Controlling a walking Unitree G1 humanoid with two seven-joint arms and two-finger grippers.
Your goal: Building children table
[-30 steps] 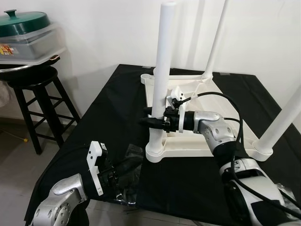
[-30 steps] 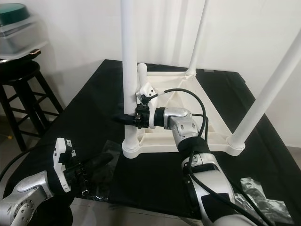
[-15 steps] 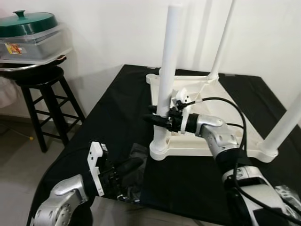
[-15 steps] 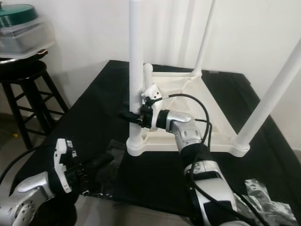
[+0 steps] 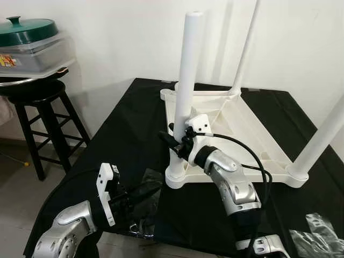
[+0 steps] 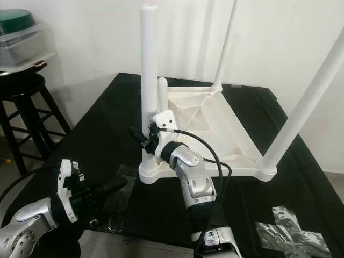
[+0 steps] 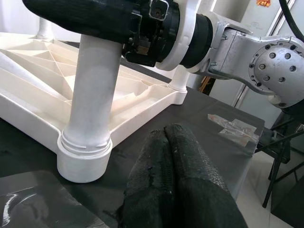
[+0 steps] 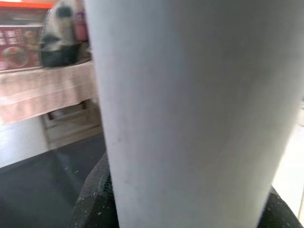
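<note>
White plastic, the upturned children's table (image 5: 244,126) sits centre frame on a black cloth (image 5: 123,123). The right gripper (image 5: 173,138) clasps its near leg (image 5: 185,80) low down, just above the socket (image 5: 177,174). If the leg is not fully seated, a sideways pull could, I judge, tilt it or drag the whole top. The left gripper (image 7: 175,156) hovers lower left, clenched on nothing, near a crumpled plastic bag (image 5: 148,177). The left wrist view shows the socket's collar; the right wrist view shows the leg's bare surface close up.
</note>
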